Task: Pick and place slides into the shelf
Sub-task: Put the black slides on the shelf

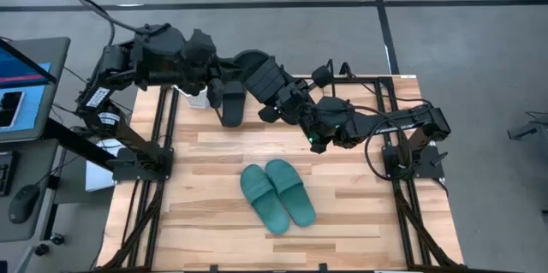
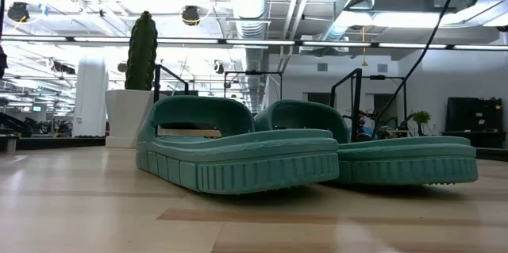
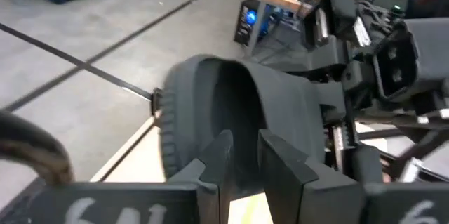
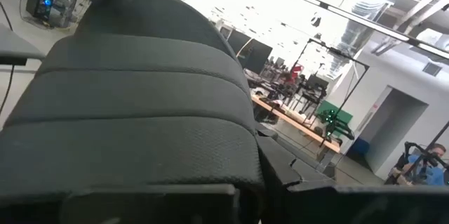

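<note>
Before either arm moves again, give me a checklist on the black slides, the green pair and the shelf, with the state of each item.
1. Left gripper on a black slide: ok, its jaws pinch the slide's edge at the table's far side.
2. Right gripper on the same black slide: ok, jaws shut on it in the right wrist view.
3. Black slides seated in the shelf: not yet, one is still held up in the grippers.
4. Two green slides waiting: ok, side by side and touching at mid-table, straps up.
5. Arms apart from each other: cannot tell, they overlap in the high view.
</note>
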